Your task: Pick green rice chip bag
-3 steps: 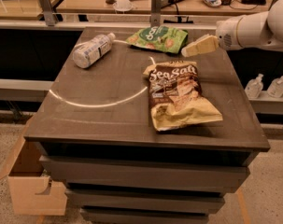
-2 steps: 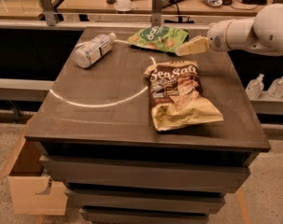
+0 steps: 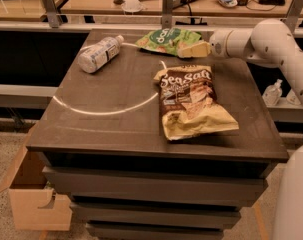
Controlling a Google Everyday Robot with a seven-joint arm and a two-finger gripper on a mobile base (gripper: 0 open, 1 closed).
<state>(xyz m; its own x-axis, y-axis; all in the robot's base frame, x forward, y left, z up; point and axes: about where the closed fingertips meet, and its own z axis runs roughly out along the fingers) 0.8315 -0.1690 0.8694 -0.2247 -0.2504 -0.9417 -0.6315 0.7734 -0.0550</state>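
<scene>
Fingers (image 3: 184,50) have slid left along the worktop's (image 3: 106,134) far side and now sit at the green bag's (image 3: 163,38) right edge; open or closed, I cannot tell. Bag lies flat by the far rim, unlifted. Reach looks nearly done; grasp comes next.

The brown Sea Salt bag (image 3: 193,101) fills the right-centre of the tabletop (image 3: 101,129). Left of that bag and in front of it the surface lies open, crossed only by a white arc. Just behind the bag's top edge the hand (image 3: 193,49) hangs at the green rice chip bag (image 3: 163,38), with a narrow gap between. Well behind-left of the bag lies 1 bottle (image 3: 97,54). Further behind, upright rail posts (image 3: 167,6) close off the back.
</scene>
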